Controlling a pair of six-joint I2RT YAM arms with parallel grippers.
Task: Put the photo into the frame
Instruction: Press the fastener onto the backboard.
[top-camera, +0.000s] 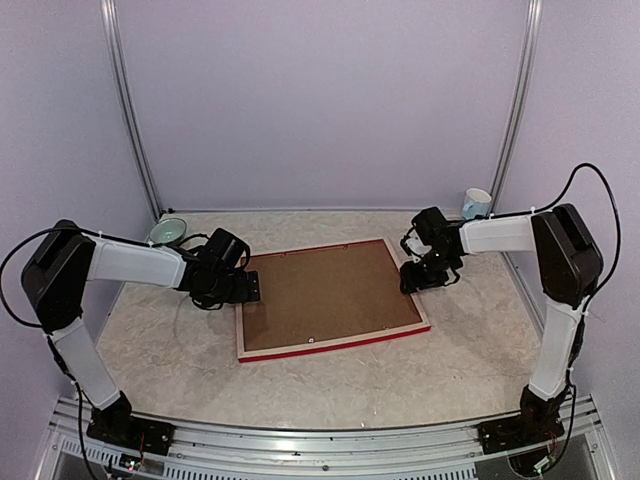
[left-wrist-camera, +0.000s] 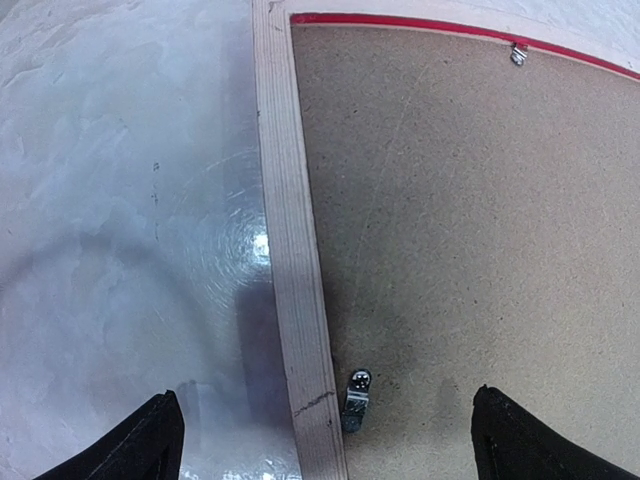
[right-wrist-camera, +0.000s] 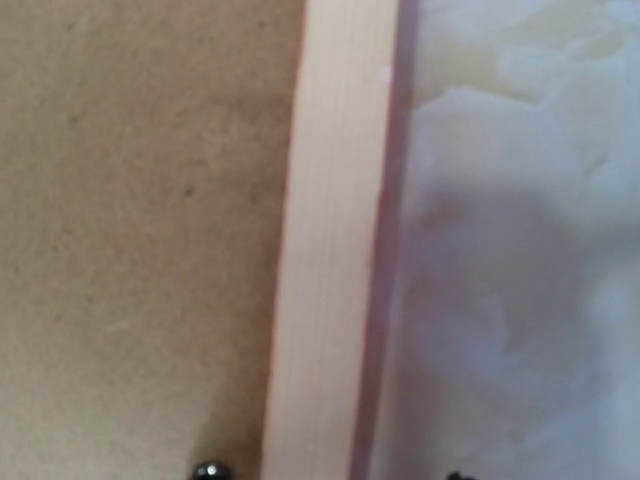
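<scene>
The frame (top-camera: 340, 338) is lying face down in the middle of the worktop (top-camera: 170, 350), its pale wood back facing up and its red edge showing along the lower side. A brown backing board (top-camera: 325, 295) is sitting inside the wooden rails, filling the opening. A small metal clip (top-camera: 312, 340) is showing on the lower rail.

The left fingers (top-camera: 252, 287) are hovering at the left edge of the frame. In the left wrist view they (left-wrist-camera: 150, 440) are standing fully spread in the lower corners, holding nothing. The wooden rail (left-wrist-camera: 290, 250) is running up between them, with another clip (left-wrist-camera: 356, 398) just right of it on the board (left-wrist-camera: 470, 220).

The right fingers (top-camera: 412, 278) are hanging over the frame's right edge. In the right wrist view only their tips (right-wrist-camera: 207, 470) are peeking in at the bottom. They are standing partly apart, one over the board (right-wrist-camera: 140, 220) and one over the worktop, with the rail (right-wrist-camera: 335, 250) between them. Neither tip is touching the rail, and they are gripping nothing.

A green bowl (top-camera: 168, 232) is sitting at the upper left of the worktop. A white cup (top-camera: 477, 203) is standing at the upper right.
</scene>
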